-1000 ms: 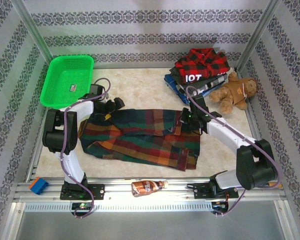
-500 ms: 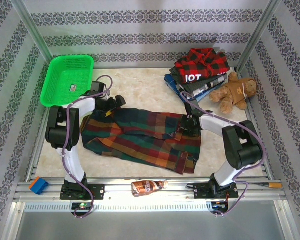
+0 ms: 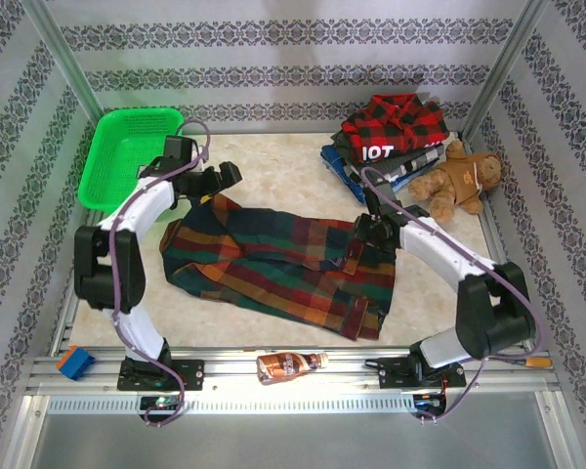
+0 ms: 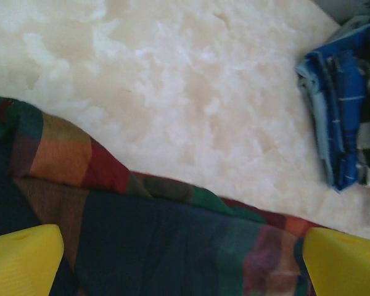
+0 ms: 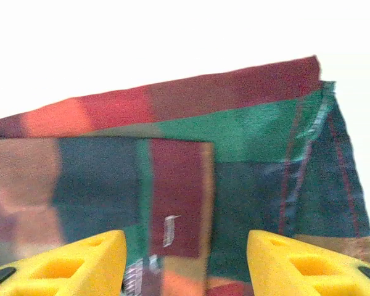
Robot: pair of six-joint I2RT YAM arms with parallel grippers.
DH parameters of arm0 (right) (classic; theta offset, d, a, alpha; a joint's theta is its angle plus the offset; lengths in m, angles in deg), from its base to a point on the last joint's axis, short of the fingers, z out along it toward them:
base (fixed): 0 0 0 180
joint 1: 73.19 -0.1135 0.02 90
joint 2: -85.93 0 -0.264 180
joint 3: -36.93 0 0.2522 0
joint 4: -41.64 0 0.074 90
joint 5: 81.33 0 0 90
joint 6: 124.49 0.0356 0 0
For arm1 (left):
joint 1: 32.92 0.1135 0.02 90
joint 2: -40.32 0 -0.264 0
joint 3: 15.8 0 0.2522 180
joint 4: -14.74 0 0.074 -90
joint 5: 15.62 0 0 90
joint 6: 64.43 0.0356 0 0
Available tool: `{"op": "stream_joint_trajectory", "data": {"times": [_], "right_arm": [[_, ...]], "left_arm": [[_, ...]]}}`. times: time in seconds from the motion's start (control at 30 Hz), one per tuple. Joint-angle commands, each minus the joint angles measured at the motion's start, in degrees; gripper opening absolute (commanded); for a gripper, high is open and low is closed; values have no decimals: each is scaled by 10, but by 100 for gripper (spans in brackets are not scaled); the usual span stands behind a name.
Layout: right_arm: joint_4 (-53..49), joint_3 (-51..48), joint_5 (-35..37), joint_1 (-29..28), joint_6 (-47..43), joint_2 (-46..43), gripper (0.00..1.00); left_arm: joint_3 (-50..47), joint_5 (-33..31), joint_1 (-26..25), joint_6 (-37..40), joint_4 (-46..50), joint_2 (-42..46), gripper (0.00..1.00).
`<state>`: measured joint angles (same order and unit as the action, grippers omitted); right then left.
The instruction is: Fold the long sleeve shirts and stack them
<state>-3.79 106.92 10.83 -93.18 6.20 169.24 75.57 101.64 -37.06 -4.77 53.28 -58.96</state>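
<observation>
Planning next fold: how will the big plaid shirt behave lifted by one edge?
Likely floppy: the plaid shirt lies flat and creased, an edge folded over, so it should sag from a single grip. Pushed, it would probably bunch rather than slide on the table.

Shows as orange, green, navy and red plaid on the large shirt (image 3: pixel 283 264); red-and-black check on the top shirt (image 3: pixel 396 119) of the pile; white letters on dark cloth on the lettered shirt (image 3: pixel 376 151); blue with thin pale lines on the blue shirt (image 4: pixel 339 123). Brown on the teddy bear (image 3: pixel 459 184), bright green on the basket (image 3: pixel 117 147), marbled cream on the table (image 3: pixel 283 166).
</observation>
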Motion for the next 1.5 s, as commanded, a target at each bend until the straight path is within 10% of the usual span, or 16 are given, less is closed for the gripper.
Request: {"op": "stream_joint_trajectory", "data": {"times": [0.0,0.33,0.7,1.47], "right_arm": [[-25,33,-36,-26,-31,20,51],[-1,53,-44,-74,-3,135,29],[-7,54,-25,-85,34,194,25],[97,41,-104,-251,311,221,24]], "left_arm": [[-56,-35,-8,1,92,40,99],[-188,-101,-30,-41,71,49,36],[-134,-133,-38,-22,39,-79,30],[373,-60,-28,-44,-56,-452,23]]}}
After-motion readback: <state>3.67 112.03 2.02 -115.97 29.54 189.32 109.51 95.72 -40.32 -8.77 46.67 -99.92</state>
